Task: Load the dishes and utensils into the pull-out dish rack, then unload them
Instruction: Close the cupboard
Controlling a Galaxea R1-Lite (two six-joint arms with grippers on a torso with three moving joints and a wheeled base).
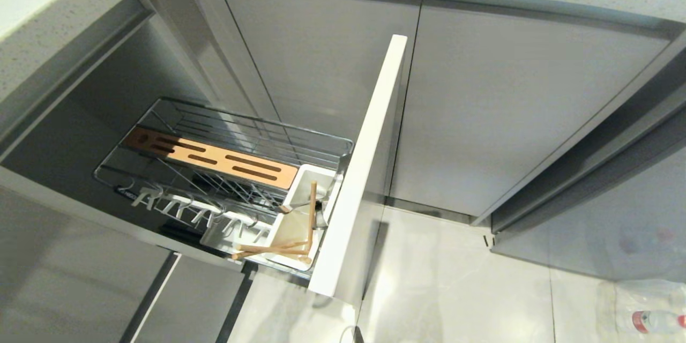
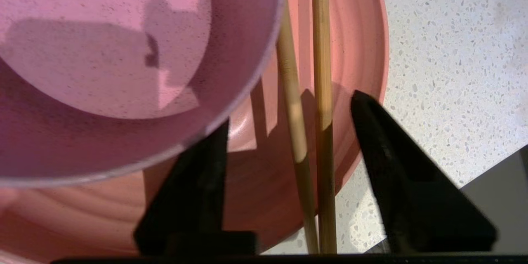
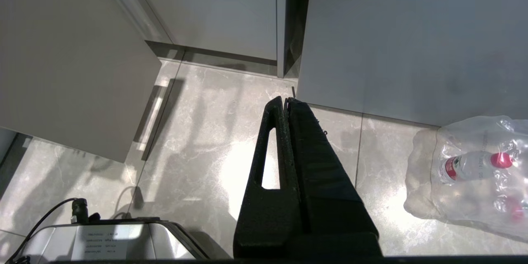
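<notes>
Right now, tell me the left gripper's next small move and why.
Probably close the left gripper on the chopsticks: its open fingers straddle both sticks, lying side by side on the pink plate beside the pink bowl, and the pull-out dish rack holds no dishes. The right gripper hangs shut, parked.

A matte pink round bowl (image 2: 103, 70) sits on a salmon-pink oval plate (image 2: 350, 49) with pale wooden chopsticks (image 2: 321, 90), on a white grey-speckled desk (image 2: 453, 49). The chrome wire dish rack (image 1: 214, 134) carries a slotted brown wooden strip (image 1: 209, 156) and a white plastic caddy (image 1: 300, 209).
</notes>
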